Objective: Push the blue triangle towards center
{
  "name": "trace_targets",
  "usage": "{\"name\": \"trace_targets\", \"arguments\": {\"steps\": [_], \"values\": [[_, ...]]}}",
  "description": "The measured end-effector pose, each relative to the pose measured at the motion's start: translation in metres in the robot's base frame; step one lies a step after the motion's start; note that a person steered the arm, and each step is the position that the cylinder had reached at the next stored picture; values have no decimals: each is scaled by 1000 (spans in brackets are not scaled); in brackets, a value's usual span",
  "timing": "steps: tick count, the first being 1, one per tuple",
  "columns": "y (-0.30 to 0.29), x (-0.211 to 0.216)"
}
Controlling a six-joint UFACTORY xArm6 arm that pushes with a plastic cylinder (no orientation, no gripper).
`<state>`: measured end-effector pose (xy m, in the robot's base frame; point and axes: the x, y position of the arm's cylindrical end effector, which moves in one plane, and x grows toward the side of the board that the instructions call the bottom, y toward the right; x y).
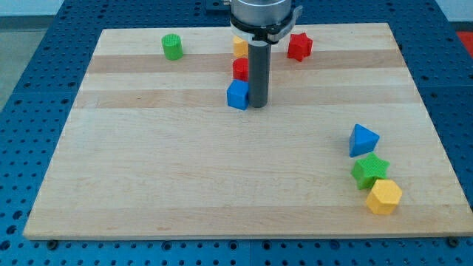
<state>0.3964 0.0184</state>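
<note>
The blue triangle [362, 139] lies near the board's right edge, below the middle. My tip [258, 105] rests on the board near the view's top centre, far to the upper left of the triangle. The tip stands just right of a blue cube [238, 95] and seems to touch it.
A green star [369, 171] and a yellow hexagon [383, 196] sit just below the blue triangle. A red block [240, 69] and a yellow block [240, 46] lie behind the blue cube, partly hidden by the rod. A red star [299, 46] and a green cylinder [172, 46] sit near the top edge of the wooden board [185, 170].
</note>
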Motion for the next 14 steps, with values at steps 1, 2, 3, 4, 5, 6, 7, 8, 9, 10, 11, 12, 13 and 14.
{"name": "trace_targets", "arguments": {"steps": [1, 2, 3, 4, 5, 6, 7, 8, 9, 10, 11, 12, 13, 14], "values": [[3, -6], [3, -17], [3, -21], [39, -19], [160, 5], [243, 60], [222, 98], [171, 103], [102, 97], [90, 55], [64, 55], [87, 61], [65, 80], [21, 97]]}}
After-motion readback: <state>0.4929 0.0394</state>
